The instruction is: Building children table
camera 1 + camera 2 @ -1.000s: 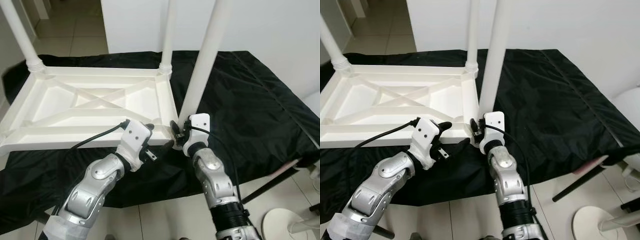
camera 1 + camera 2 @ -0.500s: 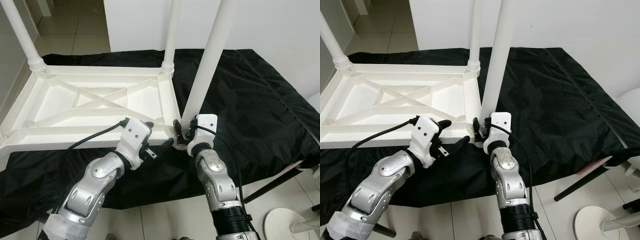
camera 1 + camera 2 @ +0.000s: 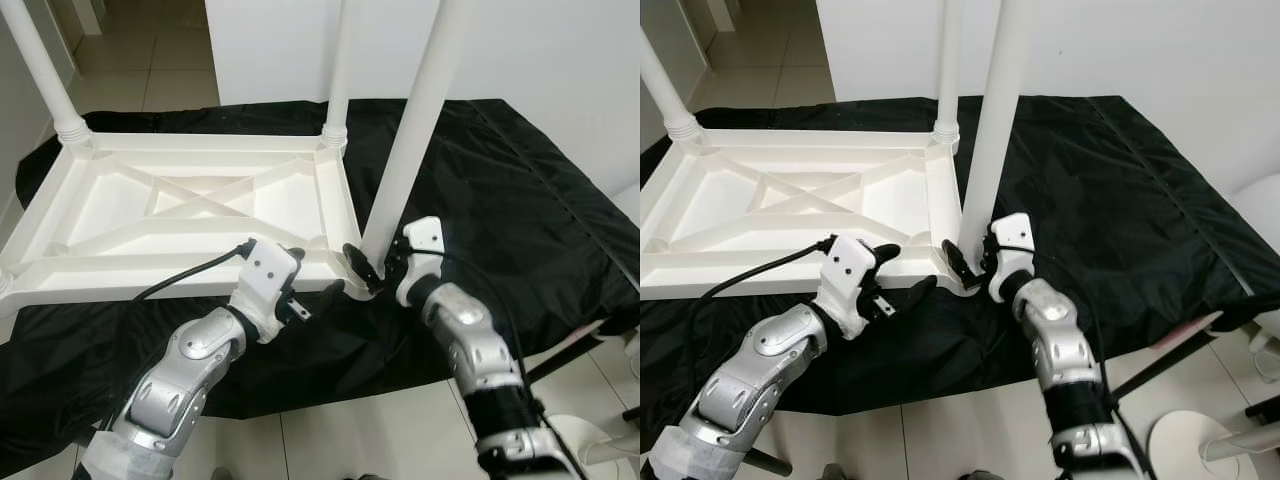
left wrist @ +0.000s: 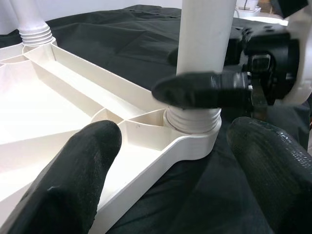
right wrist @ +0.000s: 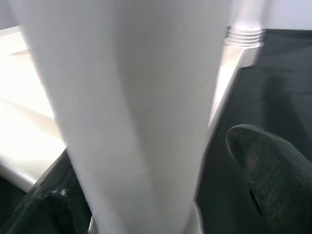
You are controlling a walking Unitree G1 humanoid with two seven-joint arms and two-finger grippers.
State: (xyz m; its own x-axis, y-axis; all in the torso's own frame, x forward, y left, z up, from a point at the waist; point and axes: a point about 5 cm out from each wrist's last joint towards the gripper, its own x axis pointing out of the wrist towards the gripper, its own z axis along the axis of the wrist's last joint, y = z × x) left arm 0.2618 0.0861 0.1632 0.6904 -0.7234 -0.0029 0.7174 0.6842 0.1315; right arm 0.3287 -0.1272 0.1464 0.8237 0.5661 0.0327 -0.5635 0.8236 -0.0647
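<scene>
A white plastic children's table (image 3: 170, 268) lies upside down on a black cloth (image 3: 500, 190). Two legs (image 3: 338, 70) stand screwed in at its far corners. A third leg (image 3: 410, 130) rises from the near right corner socket (image 4: 192, 127). My right gripper (image 3: 375, 262) is at that leg's threaded base, open, with one finger (image 4: 204, 90) across the front and the other behind; a gap shows beside the finger (image 5: 258, 165). My left gripper (image 3: 318, 272) is open and straddles the same table corner from the near side, its fingers (image 4: 83, 161) apart from the plastic.
The black cloth ends at the near edge, with tiled floor (image 3: 330, 440) below. A white wall (image 3: 540, 50) stands behind. A white round base (image 3: 580, 445) and a dark rod (image 3: 560, 360) sit at the lower right. The cloth to the right of the table is bare.
My right wrist and forearm have swung out to the right around the leg's base, the fingers staying at the leg. My left gripper holds nearly the same place.
</scene>
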